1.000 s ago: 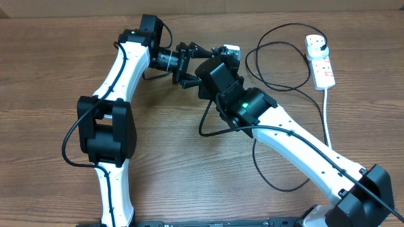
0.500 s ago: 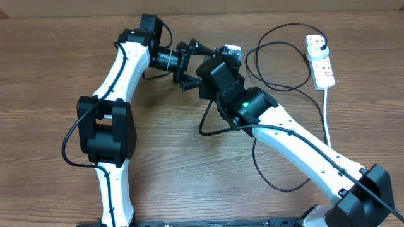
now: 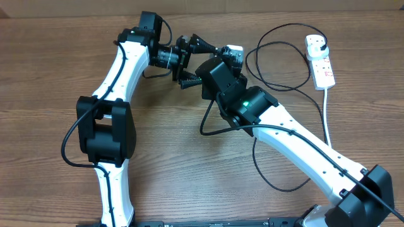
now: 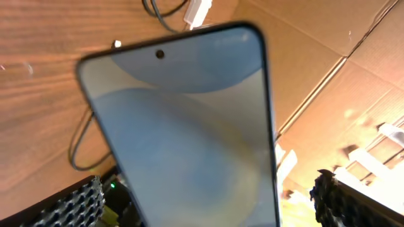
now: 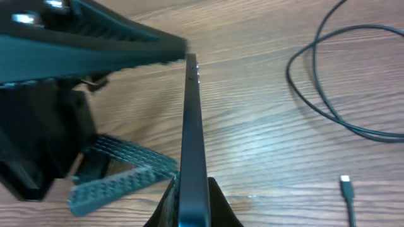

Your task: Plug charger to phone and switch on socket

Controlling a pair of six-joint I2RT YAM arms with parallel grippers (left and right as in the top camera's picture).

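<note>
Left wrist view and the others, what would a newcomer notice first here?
The phone fills the left wrist view, between the fingers of the wide-open left gripper. The right gripper clamps it, seen edge-on in its own camera, top middle of the overhead view. The charger lies loose on the table, its tip unplugged.

We look down on a brown wooden counter (image 3: 50, 75) whose streaky grain runs from side to side under soft, even light. In the overhead view, a pale beige strip (image 3: 265, 5) lies along its far edge. In the left wrist view, we make out creased brown cardboard sheets (image 4: 315, 50) beyond the counter, with bright glare low on the right.
</note>
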